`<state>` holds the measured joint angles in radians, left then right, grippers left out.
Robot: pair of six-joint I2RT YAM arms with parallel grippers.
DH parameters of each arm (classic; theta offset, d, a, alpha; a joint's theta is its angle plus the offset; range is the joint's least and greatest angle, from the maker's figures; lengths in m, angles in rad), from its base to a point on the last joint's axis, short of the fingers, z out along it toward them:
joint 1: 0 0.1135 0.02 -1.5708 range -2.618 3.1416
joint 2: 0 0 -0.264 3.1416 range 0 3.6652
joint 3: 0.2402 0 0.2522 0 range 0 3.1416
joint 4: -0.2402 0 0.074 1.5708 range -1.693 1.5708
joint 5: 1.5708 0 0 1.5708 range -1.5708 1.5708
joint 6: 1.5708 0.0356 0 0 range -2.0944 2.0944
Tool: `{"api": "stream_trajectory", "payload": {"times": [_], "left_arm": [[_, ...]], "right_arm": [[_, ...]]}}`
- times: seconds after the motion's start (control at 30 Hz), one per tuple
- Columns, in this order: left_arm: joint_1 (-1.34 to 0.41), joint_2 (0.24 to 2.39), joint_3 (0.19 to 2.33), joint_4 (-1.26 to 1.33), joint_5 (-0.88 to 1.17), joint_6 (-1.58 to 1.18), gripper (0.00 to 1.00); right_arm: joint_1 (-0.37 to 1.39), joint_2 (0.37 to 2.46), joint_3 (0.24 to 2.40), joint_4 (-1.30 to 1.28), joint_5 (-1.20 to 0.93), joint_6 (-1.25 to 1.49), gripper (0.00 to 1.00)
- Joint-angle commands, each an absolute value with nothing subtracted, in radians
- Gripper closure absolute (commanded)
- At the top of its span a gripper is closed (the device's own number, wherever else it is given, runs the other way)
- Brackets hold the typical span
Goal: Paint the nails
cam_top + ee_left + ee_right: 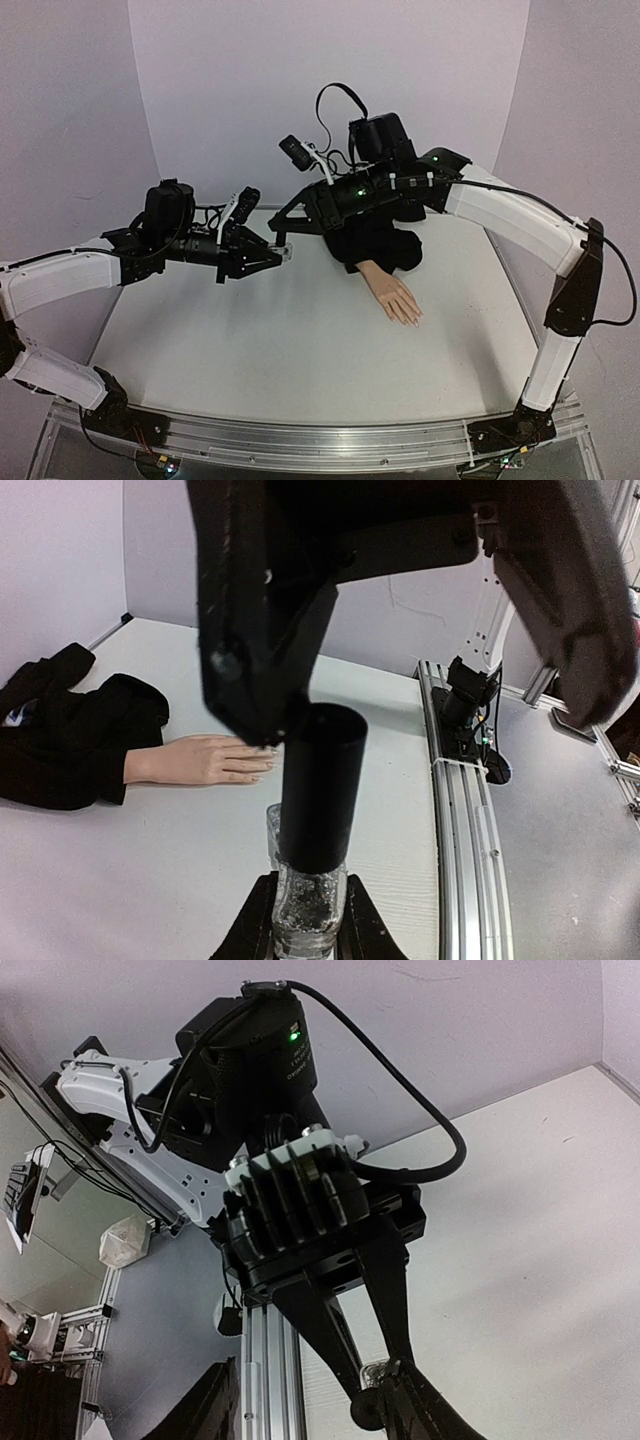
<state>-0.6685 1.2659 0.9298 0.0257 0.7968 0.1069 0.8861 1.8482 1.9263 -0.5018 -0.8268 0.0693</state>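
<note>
The mannequin hand (393, 293) lies palm down on the white surface (250, 340), right of centre. Its long axis runs on a slant from the crumpled black sleeve (385, 245) at the far end to the fingertips at the near end. The fingers point toward the near right corner. The nails (412, 318) sit at that near-right end, facing up, pale and small, well apart from both tools.

The left tool (305, 935) is closed on a small clear bottle (303, 915), which it holds above the surface to the left of the hand. The bottle's tall dark cap (320, 785) points away from the left fingers. The right tool (282, 232) reaches in from the right, its jaws apart. One finger tip is just beside the end of the cap, the other well clear of it.

Small print beside a green light on the left wrist's black camera housing (270, 1050) is too small to read.
</note>
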Motion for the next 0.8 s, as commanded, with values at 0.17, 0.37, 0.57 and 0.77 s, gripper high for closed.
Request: {"api": "stream_trajectory", "payload": {"times": [0.17,0.37,0.57,0.77], "left_arm": [[-0.670,1.249,0.991,0.070,0.835,0.128,1.00],[-0.670,1.257,1.003,0.065,0.833,0.124,1.00],[-0.670,1.258,1.008,0.062,0.833,0.122,1.00],[-0.670,1.263,1.012,0.051,0.829,0.119,1.00]], "right_arm": [[0.886,1.861,1.943,-0.523,-0.779,0.059,0.55],[0.887,1.870,1.933,-0.526,-0.825,0.061,0.63],[0.887,1.883,1.939,-0.525,-0.845,0.063,0.71],[0.886,1.868,1.929,-0.521,-0.796,0.055,1.00]]}}
